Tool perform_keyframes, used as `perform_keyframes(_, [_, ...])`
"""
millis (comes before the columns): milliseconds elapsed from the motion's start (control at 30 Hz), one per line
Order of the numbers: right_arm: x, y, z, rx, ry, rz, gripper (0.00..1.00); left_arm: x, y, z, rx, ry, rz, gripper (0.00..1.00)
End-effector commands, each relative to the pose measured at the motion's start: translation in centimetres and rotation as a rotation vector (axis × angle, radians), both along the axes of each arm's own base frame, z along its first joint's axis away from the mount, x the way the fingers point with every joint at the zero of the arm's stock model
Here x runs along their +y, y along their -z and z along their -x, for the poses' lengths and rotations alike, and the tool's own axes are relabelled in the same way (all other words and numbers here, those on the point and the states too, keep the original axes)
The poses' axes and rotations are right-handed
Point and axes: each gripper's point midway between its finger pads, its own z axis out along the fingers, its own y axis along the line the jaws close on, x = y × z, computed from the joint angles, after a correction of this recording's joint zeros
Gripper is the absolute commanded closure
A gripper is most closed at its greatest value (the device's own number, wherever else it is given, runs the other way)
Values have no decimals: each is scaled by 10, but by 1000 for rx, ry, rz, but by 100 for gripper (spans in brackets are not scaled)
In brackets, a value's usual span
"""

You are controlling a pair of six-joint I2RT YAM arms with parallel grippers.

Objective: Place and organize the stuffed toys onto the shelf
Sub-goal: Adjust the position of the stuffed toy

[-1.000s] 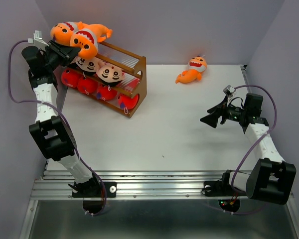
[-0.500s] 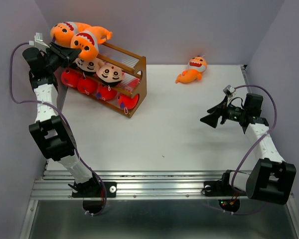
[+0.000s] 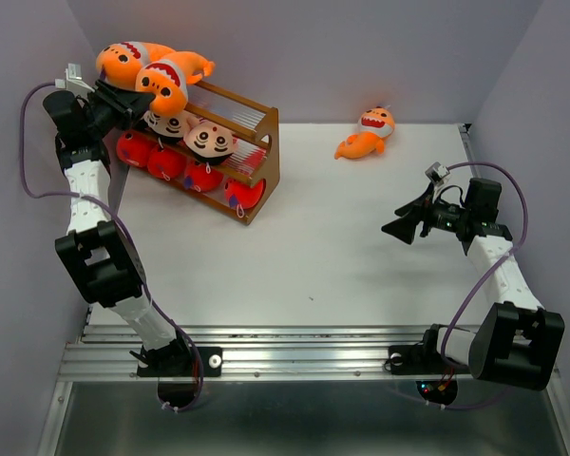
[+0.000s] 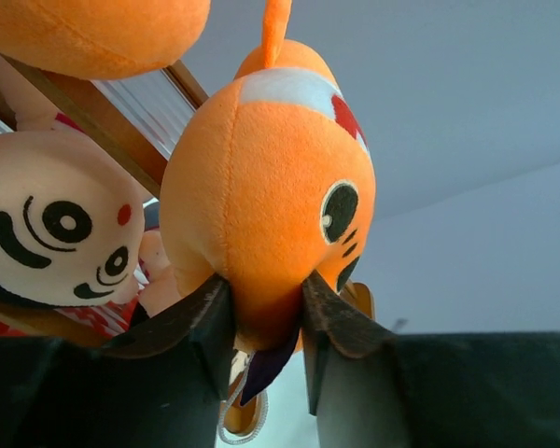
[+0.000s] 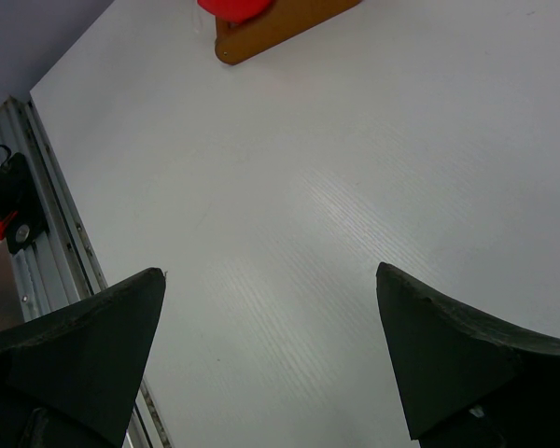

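Left wrist view: the left end effector (image 4: 261, 313) pinches the head of an orange shark (image 4: 271, 187), one finger (image 4: 203, 315) pressed into each side. The plush bulges above the contact, so the grip is judged firm enough to carry it. The top external view places this toy level with the top tier of the shelf (image 3: 263, 142), at its left end, just beside a second orange shark (image 3: 123, 59) lying on top. The placement appears deliberate: kinds are grouped by tier, with the cartoon boys (image 3: 207, 141) on the middle tier and the red sharks (image 3: 204, 177) along the bottom, leaving the top for orange ones. Whether the pinched shark rests its weight on the slats cannot be told. The right end effector (image 3: 396, 218) hangs over the table (image 3: 361, 275), fingers spread wide with nothing between them, well apart from the shelf; it is judged parked to keep clear. A third orange shark (image 3: 366, 133) lies on the table near the back wall, not yet shelved. It is nearer the right arm, which is the likelier one to fetch it.
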Motion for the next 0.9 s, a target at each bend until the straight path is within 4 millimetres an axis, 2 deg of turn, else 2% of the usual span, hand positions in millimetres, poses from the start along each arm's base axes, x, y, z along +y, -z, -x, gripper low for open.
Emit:
perform_keyframes(0, [0,-2,1,-24,-16,-4,0,-3,-49,18,-127,-13,-62,56])
perform_keyframes(200, [1,-2,1,-28,-18,-3,0,-3,-53,20,-137,-16,-62,50])
perform_keyframes(333, [1,-2,2,-25,-18,-4,0,-4,-57,22,-150,-15,-54,41])
perform_keyframes(567, [1,-2,2,-26,-19,-3,0,-2,-61,26,-168,-18,-53,39])
perform_keyframes(633, [1,-2,2,-28,-19,-2,0,0,-64,27,-176,-23,-55,33])
perform_keyframes(867, [1,-1,2,-23,-21,-4,0,0,-66,31,-187,-19,-52,32])
